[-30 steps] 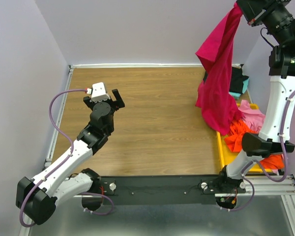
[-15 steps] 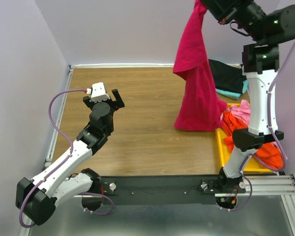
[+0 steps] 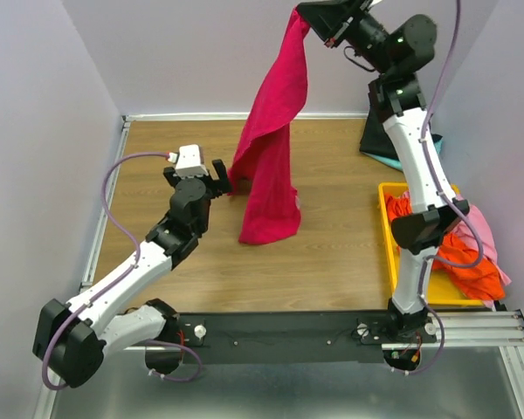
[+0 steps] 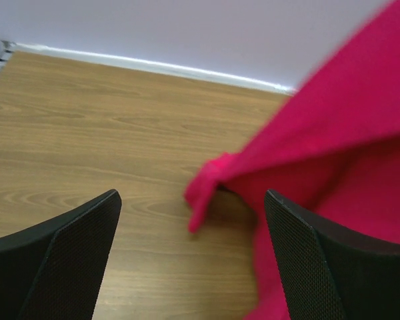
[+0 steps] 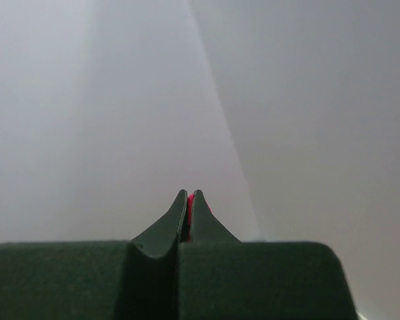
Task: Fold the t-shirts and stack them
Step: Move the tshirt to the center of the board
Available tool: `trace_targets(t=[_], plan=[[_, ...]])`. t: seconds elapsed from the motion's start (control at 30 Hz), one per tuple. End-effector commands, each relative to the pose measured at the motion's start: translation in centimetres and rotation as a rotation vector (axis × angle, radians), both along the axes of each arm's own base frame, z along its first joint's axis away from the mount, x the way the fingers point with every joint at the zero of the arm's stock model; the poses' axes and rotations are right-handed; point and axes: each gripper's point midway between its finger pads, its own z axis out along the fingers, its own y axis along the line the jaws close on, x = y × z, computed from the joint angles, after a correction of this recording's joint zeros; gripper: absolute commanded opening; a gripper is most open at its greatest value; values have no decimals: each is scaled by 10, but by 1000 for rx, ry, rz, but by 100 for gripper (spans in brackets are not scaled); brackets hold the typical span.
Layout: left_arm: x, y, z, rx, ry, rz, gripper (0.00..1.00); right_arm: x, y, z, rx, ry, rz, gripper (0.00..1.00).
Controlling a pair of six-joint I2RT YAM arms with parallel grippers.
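Note:
A large crimson-red t-shirt (image 3: pixel 269 166) hangs from high up, its lower hem just above the wooden table (image 3: pixel 314 262). My right gripper (image 3: pixel 304 17) is shut on its top edge; in the right wrist view only a sliver of red cloth shows between the right gripper (image 5: pixel 189 195) tips. My left gripper (image 3: pixel 220 175) stands open right beside the shirt's left edge. In the left wrist view a dangling corner of the red t-shirt (image 4: pixel 333 153) hangs between the wide-open fingers (image 4: pixel 73 247). More t-shirts, orange (image 3: pixel 472 271) and pink (image 3: pixel 485 223), lie in the bin; black and teal ones (image 3: pixel 380 140) lie at back right.
A yellow plastic bin (image 3: pixel 391 253) stands at the table's right edge. Lilac walls close the table at the left and back. A black rail (image 3: pixel 279 332) with both arm bases runs along the near edge.
The right arm has swung the hanging red t-shirt leftward from above the bin to mid-table. The left arm has barely moved, still open.

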Motion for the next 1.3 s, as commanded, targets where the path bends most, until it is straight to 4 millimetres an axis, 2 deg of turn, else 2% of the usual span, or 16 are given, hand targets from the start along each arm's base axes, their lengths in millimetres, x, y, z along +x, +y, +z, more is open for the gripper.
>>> trace_targets(t=[0.0,0.03,0.07,0.1,0.2,0.23,0.27,0.33,0.47,0.5,0.53,0.63,0.8,0.9,1.1,1.27], plan=[[7,-35,-17,-17,43,-87,95,99,-20,-58,39,162,-318,3],[4,-49,-24,-13,60,-116,95,118,-28,-71,32,181,-405,10],[4,-56,-31,-7,75,-129,95,142,-27,-103,-2,232,-445,21],[5,-64,-45,15,109,-145,95,155,-30,-127,-35,285,-483,53],[2,-79,-79,30,184,-171,96,180,-39,-205,-131,454,-533,100],[2,-80,-88,31,203,-171,96,179,-40,-220,-146,491,-530,100],[0,-82,-98,27,224,-175,96,180,-41,-269,-195,589,-535,100],[-1,-83,-116,36,263,-175,96,166,-45,-285,-219,635,-532,100],[-4,-83,-141,44,308,-173,97,129,-44,-359,-321,780,-491,100],[-5,-81,-147,48,322,-162,97,113,-41,-395,-373,836,-490,100],[-5,-79,-152,54,331,-153,98,105,-45,-394,-388,823,-519,100],[-6,-77,-164,56,355,-150,98,70,-42,-433,-465,879,-521,100],[-6,-78,-192,55,422,-150,98,22,-22,-476,-554,904,-471,99],[-2,-72,-189,32,410,-127,98,-1,-13,-493,-590,911,-424,99],[33,-38,-168,-54,348,-50,98,-17,-15,-522,-649,947,-436,97],[55,-20,-183,-37,388,3,98,-24,-11,-525,-669,936,-434,96]])
